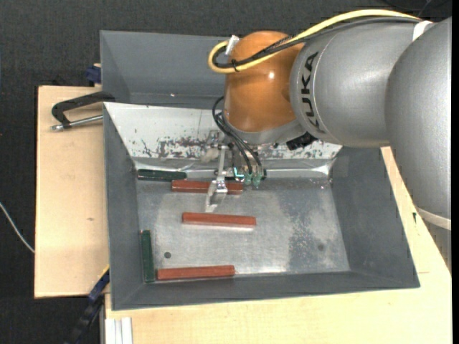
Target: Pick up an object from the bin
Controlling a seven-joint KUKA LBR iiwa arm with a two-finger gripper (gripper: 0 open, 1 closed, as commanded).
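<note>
**Gripper**: hanging low at the back of the bin. We are not able to tell whether it is released or clenched, and we are seeing nothing grasped in it.

**Red-brown bar**: lying flat right under the gripper and running out to its view-left. We cannot tell whether the two are touching.

**Dark green stick**: lying just beyond that bar's far end, near the back slope.

**Second red-brown bar**: lying just in front of the gripper.

**Third red-brown bar** and **second green stick**: lying well apart from the gripper, at the front.

**Hazards, as we are judging them:**
- The bar below is thin and flat, so a grip may be sliding off it.
- A grip near one end may be tipping the bar out on the lift.
- Pressing lower may be scraping the bin floor or back slope.
</note>
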